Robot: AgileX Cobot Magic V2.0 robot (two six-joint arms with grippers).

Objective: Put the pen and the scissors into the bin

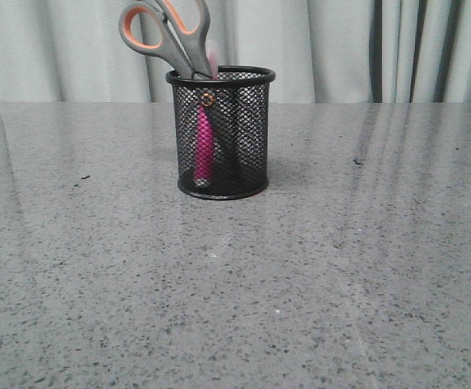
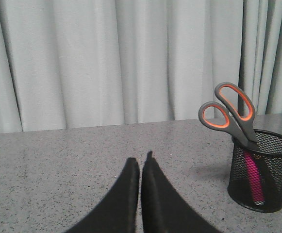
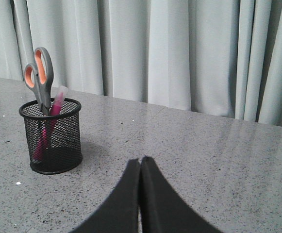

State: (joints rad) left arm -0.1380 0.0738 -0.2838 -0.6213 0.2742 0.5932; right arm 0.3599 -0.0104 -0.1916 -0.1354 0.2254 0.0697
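Note:
The black mesh bin [image 1: 243,154] [image 2: 272,187] [image 3: 63,145] stands upright at the middle of the grey table. Inside it the scissors [image 1: 166,32] [image 2: 230,114] [image 3: 40,77] stand blades down, their grey and orange handles sticking out above the rim. The pink pen [image 1: 205,150] [image 2: 254,177] [image 3: 53,114] also stands in the bin, showing through the mesh. My left gripper [image 2: 141,160] is shut with nothing in it, well away from the bin. My right gripper [image 3: 141,160] is likewise shut and empty, apart from the bin. Neither gripper shows in the front view.
Pale grey curtains [image 1: 340,49] hang behind the table's far edge. The speckled grey tabletop [image 1: 235,308] stretches around the bin on all sides.

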